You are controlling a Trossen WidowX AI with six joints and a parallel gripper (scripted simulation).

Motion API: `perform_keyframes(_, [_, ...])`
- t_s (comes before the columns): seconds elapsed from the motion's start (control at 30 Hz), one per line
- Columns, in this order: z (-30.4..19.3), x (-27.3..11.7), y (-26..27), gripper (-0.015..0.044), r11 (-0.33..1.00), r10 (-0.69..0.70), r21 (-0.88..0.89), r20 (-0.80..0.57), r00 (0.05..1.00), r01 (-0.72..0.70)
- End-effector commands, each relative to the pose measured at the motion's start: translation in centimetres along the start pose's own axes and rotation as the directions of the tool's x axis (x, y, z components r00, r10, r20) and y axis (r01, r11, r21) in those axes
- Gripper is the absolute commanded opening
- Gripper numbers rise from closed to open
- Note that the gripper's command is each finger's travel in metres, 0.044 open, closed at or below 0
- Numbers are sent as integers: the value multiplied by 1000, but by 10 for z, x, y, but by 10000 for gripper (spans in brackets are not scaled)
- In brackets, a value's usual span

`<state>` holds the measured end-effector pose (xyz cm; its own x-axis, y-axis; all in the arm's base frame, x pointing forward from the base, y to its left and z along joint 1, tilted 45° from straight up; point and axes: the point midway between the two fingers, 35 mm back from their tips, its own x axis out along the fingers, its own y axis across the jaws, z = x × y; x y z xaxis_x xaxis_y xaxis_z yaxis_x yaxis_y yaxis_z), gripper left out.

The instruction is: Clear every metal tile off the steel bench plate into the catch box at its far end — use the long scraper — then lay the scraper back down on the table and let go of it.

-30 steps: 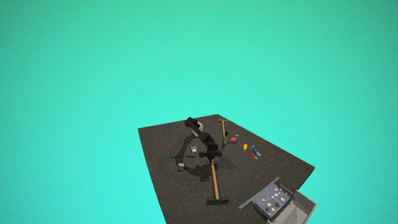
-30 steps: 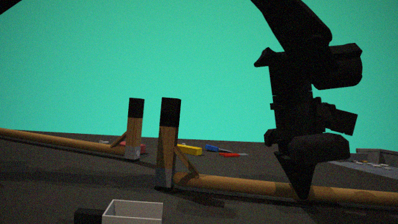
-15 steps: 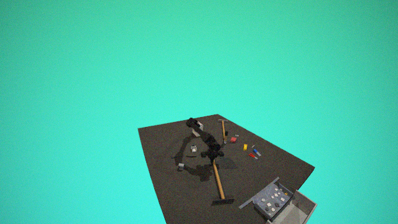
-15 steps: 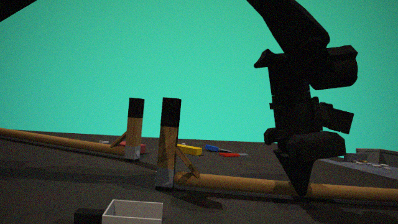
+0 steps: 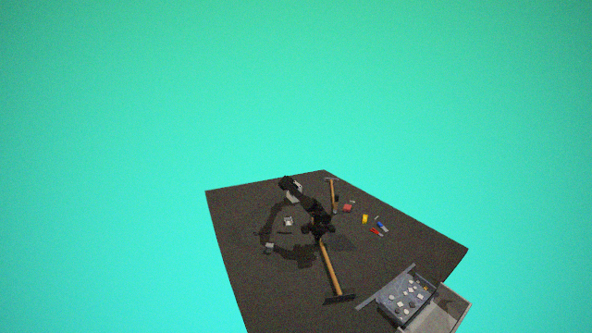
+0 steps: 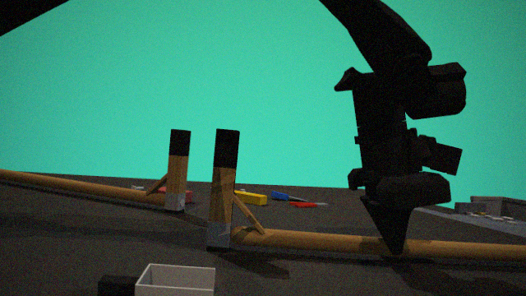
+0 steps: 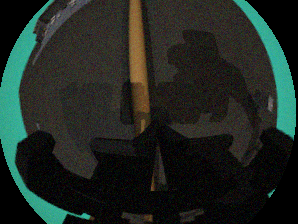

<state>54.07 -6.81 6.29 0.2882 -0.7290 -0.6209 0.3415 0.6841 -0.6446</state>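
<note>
The long scraper (image 5: 330,268) (image 6: 308,240) (image 7: 137,55) lies on the table, its wide black blade (image 5: 339,299) towards the bench plate side and its upright grip (image 6: 223,185) at the other end. My gripper (image 6: 396,252) (image 7: 156,123) is shut and empty. Its tips are low beside the shaft, overlapping it in the exterior view; whether they touch it is unclear. Several pale and dark tiles (image 5: 400,304) (image 6: 508,219) lie on the steel bench plate (image 5: 399,288) (image 6: 445,218). The catch box (image 5: 432,319) adjoins the plate's far end.
A shorter scraper (image 5: 332,191) (image 6: 94,191) lies farther back. Near it are a red block (image 5: 347,208) (image 6: 189,196), a yellow block (image 5: 364,218) (image 6: 256,199), a blue-handled tool (image 5: 380,225) (image 6: 280,196) and a red-handled tool (image 5: 375,230) (image 6: 302,204). A small white tray (image 5: 289,221) (image 6: 177,277) stands on the shaft's other side.
</note>
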Motion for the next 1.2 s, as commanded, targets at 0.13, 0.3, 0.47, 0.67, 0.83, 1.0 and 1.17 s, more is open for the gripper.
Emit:
perform_keyframes(0.13, [-2,5,15,0,1000,4,-5,-9,1000,-4])
perform_keyframes(0.3, [-2,5,20,0,1000,4,-5,-9,1000,-4])
perform_keyframes(0.47, [-2,5,25,0,1000,4,-5,-8,1000,-4])
perform_keyframes(0.67, [-2,5,27,0,1000,4,-5,-8,1000,-4])
perform_keyframes(0.83, [3,-9,20,0,1000,0,-1,1,1000,0])
perform_keyframes(1.0, [7,-26,21,0,1000,1,-1,1,1000,-1])
perform_keyframes(1.17, [10,-43,21,0,1000,1,-1,1,1000,-1])
